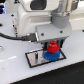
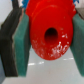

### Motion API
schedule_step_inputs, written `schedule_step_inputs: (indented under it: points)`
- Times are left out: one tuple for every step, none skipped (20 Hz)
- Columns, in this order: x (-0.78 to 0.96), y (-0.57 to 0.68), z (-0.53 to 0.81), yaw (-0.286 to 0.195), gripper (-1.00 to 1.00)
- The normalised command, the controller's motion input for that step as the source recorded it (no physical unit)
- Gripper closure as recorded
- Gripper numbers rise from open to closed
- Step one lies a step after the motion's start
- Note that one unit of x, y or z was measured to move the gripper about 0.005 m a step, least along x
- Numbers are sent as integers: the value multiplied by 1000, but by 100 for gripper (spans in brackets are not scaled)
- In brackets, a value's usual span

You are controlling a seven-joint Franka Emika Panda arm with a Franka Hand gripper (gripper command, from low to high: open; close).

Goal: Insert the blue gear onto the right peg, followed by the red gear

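Observation:
The red gear [image 1: 51, 48] sits between my gripper's [image 1: 52, 49] fingers, directly on top of the wider blue gear [image 1: 52, 56]. The blue gear rests on the grey black-edged plate [image 1: 35, 60] toward the exterior view's right. In the wrist view the red gear [image 2: 50, 30] fills the space between the teal pads [image 2: 22, 42], both pressing its sides, and its centre hole looks dark. The gripper [image 2: 50, 42] is shut on it. The right peg is hidden by the stacked gears.
A small pin [image 1: 35, 54] stands on the plate's left part in the exterior view. The plate lies on a white table [image 1: 15, 72]. The arm's white body and a black cable [image 1: 15, 36] hang above the plate's back left.

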Motion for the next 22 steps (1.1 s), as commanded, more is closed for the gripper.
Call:
schedule_step_inputs:
  points:
    - [135, 2, -154, 0, 100]
    - [137, 28, -127, 0, 100]
    - [159, 84, -96, 0, 100]
    - [156, 103, -69, 0, 100]
    - [141, 74, -55, 0, 100]
    - [129, 72, -32, 0, 100]
    - [143, 68, -48, 0, 100]
    - [160, 64, -26, 0, 100]
    - [151, 66, -26, 0, 100]
    - [136, 83, -12, 0, 100]
    - [116, 133, 73, 0, -100]
    - [86, 149, 140, 0, -100]
    - [53, 116, 159, 0, -100]
    - [44, 92, 180, 0, -100]
    - [19, 67, 429, 0, -100]
    - [8, 56, 533, 0, -100]
    - [14, 84, 562, 0, -100]
    - [3, 77, 601, 0, -100]
    - [4, 86, 588, 0, -100]
    - [1, 128, 600, 0, -100]
    - [-4, 146, 624, 0, -100]
    - [-12, 123, 645, 0, -100]
